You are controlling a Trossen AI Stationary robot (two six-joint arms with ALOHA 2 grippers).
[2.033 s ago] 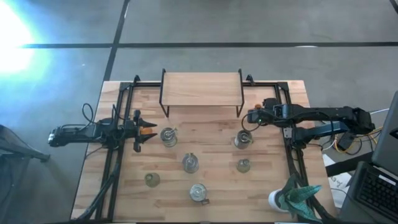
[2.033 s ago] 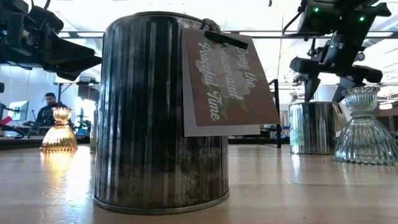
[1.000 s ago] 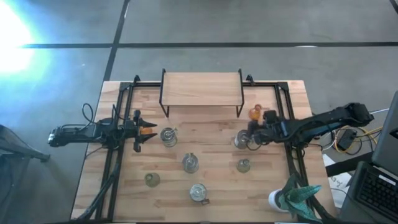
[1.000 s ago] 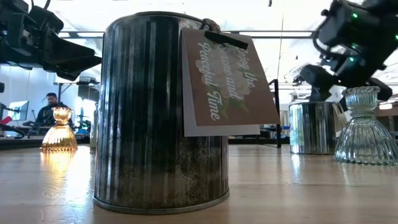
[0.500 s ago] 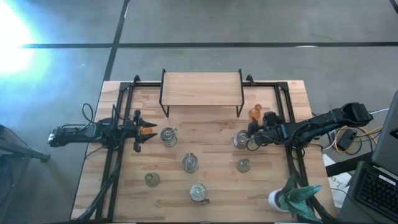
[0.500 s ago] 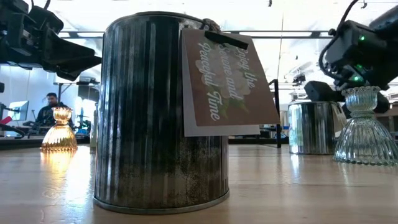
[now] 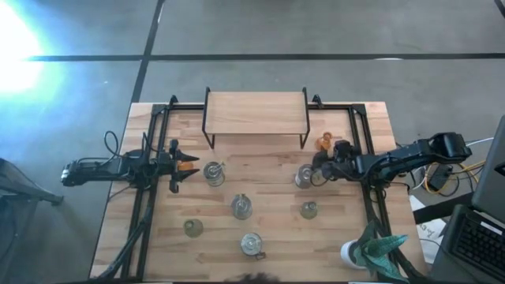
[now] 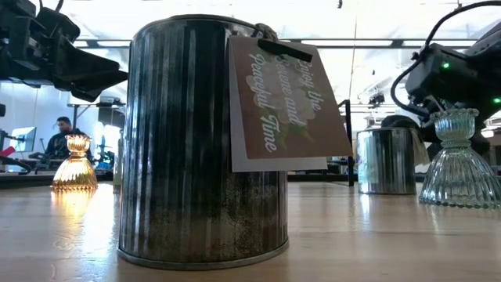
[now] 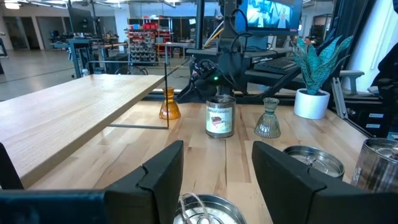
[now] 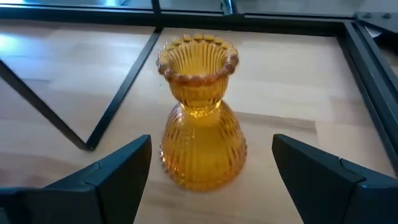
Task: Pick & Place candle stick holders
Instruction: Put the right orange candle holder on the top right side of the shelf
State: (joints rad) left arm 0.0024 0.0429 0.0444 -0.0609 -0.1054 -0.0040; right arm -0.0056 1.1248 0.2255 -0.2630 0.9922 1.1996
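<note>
We're looking at an amber holder (image 10: 200, 140): ribbed glass, bulb-shaped body, scalloped rim, standing upright on the wooden table (image 7: 260, 158) near the shelf's right leg. The right gripper (image 10: 211, 168) has its fingers spread wide, one on each side of it, not touching. From above we count four silvery jars and two pale green holders. The left gripper (image 7: 183, 166) sits half-open by the left-hand jar (image 7: 212, 171).

Four silvery ribbed jar-shaped candle holders (image 7: 213, 171) (image 7: 241, 207) (image 7: 251, 244) (image 7: 306, 177) are standing on the wooden worktop (image 7: 276, 237). Two pale green glass bulb-shaped holders (image 7: 192, 228) (image 7: 308, 210) and two amber-orange glass ones (image 7: 324, 143) (image 8: 74, 164) are sitting there too. One teal spiky plant on a white base (image 7: 379, 246) is standing near right, and one small wooden shelf (image 7: 256, 112) far.
</note>
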